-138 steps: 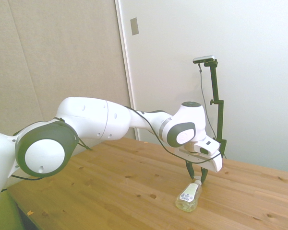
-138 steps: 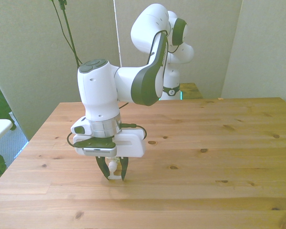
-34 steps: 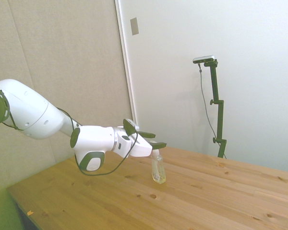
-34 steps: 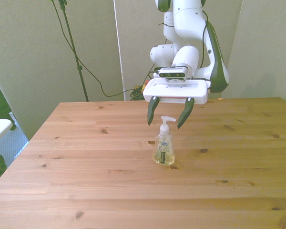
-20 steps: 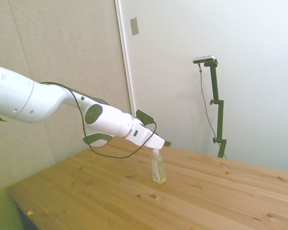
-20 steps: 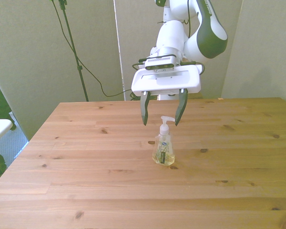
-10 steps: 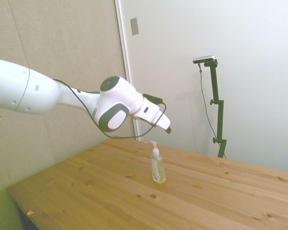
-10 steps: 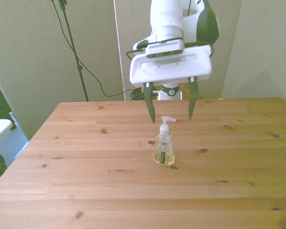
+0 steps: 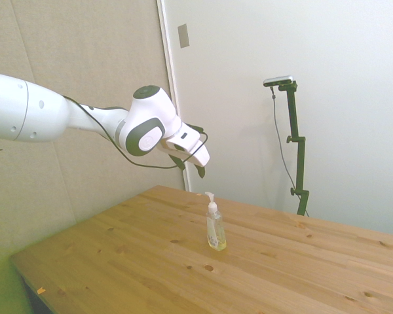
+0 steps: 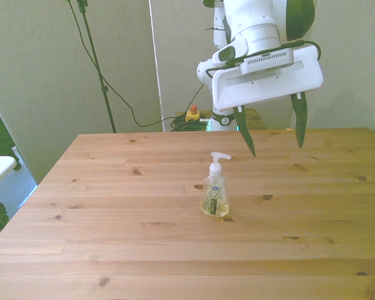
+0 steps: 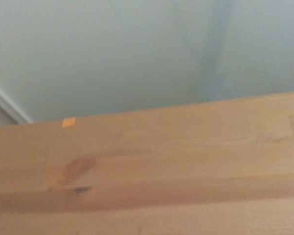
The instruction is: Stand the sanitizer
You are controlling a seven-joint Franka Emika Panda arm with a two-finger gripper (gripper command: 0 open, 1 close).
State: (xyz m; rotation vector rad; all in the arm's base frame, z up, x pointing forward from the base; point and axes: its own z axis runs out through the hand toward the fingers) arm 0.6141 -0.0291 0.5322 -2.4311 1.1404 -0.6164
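Sanitizer (image 10: 215, 189) upright on table (image 10: 112, 206), gripper (image 10: 274, 134) raised above, apart, fingers spread wide, holding nothing

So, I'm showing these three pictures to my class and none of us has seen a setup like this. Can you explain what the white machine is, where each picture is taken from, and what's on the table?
The white machine is a robot arm. At its end sits a tool with two dark fingers for grasping things; here they are spread open and hold nothing, raised above the table.

One picture is taken from off to the side, one from across the table facing the robot, and the blurry one from a small camera on the arm's wrist. That one shows only a strip of wooden tabletop with pale wall beyond.

On the wooden table stands one thing: a small clear pump bottle of yellowish sanitizer with a white pump top. It stands upright on its base, alone, apart from the tool. In the side view the bottle sits below and slightly beyond the tool.
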